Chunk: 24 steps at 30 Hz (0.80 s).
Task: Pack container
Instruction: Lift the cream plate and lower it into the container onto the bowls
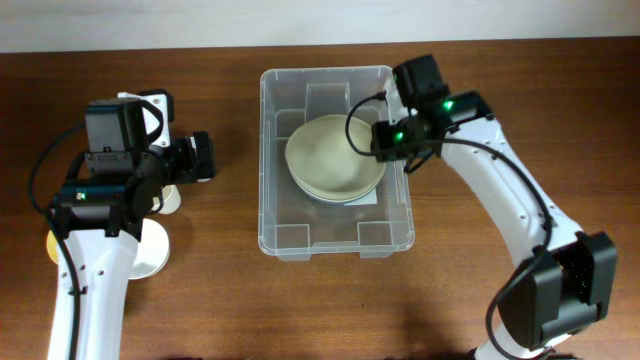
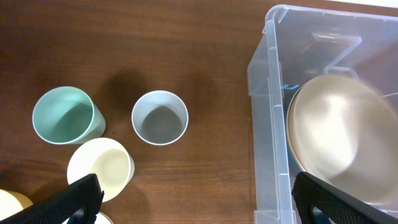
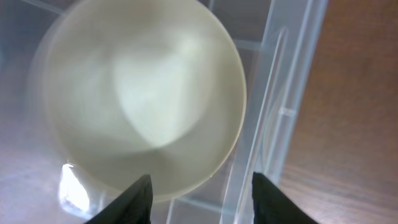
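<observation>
right gripper (image 3: 202, 202): fingers apart, nothing between them. It hangs over the right wall of the container (image 1: 266, 160), one finger on the bowl side and one on the outer side. Height above the rim: cannot tell.
left gripper (image 2: 199, 205): fingers spread wide, empty. It sits over the cups, left of the container.
container position: middle of the table, upright, top open, no lid in view.
container contents: cream bowl (image 1: 335, 160), upright, near the middle. A second rim shows under its edge, so I read it as two nested bowls; count not certain. A flat white patch shows under the bowl's near right edge.
free room in container: the near part of the floor and a strip along the left wall are bare.
outside, left of container: mint cup (image 2: 65, 115), grey cup (image 2: 160, 117) and cream cup (image 2: 101, 168). All are upright and look empty. The mint and cream cups are near each other; the grey cup stands apart, closest to the container.
also outside: yellow item (image 2: 9, 202) at the frame edge, mostly cut off, so I cannot tell what it is.
done (judged): bowl stage looks complete.
left (judged): the three cups, and maybe the yellow item, are not yet packed.
progress (judged): early to middle, with more pieces outside than inside.
</observation>
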Each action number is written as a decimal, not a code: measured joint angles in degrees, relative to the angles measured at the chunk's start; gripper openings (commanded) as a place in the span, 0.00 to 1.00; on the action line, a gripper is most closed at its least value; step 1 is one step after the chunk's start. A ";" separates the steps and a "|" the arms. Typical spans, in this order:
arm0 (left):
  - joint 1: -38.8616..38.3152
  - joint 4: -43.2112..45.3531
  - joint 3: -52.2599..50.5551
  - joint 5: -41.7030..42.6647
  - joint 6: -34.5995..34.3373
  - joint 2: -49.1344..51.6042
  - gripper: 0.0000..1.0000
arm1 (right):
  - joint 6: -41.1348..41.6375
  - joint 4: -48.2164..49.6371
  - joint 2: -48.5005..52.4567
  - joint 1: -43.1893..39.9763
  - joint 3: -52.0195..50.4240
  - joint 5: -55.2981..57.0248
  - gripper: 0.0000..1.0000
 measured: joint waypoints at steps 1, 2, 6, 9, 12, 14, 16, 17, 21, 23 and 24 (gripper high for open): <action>0.00 -0.07 0.00 0.00 0.00 0.00 1.00 | -0.63 -2.16 -0.02 0.02 2.64 0.20 0.46; -0.02 0.00 0.00 0.00 0.00 0.00 1.00 | -1.36 -4.15 -0.04 0.02 5.11 0.28 0.45; 0.00 0.00 0.00 0.00 0.00 0.00 1.00 | -5.05 -13.42 -0.20 0.33 9.84 0.57 0.04; 0.00 -0.02 0.00 0.00 0.00 0.00 1.00 | -7.15 -19.87 -0.24 1.38 10.10 0.63 0.04; 0.00 -0.02 0.00 0.00 0.00 0.00 1.00 | -8.41 -22.93 -0.20 3.63 10.10 0.66 0.04; -0.02 0.00 0.00 0.00 0.00 0.00 1.00 | -8.81 -22.84 -0.04 5.46 9.97 0.63 0.04; 0.00 -0.02 0.00 -0.02 0.00 0.00 1.00 | -9.07 -21.90 0.17 7.28 9.18 0.63 0.04; 0.00 -0.02 0.00 0.00 0.00 0.00 1.00 | -9.09 -21.11 0.44 8.28 8.50 0.63 0.04; 0.00 -0.02 0.00 0.02 0.00 0.00 1.00 | -9.33 -17.97 3.17 11.13 5.35 0.61 0.04; 0.00 -0.02 0.00 0.00 0.00 0.00 1.00 | -9.46 -16.52 5.22 11.85 3.43 0.61 0.04; 0.00 -0.02 0.00 0.00 0.00 0.00 1.00 | -9.49 -15.76 6.60 12.13 2.34 0.66 0.04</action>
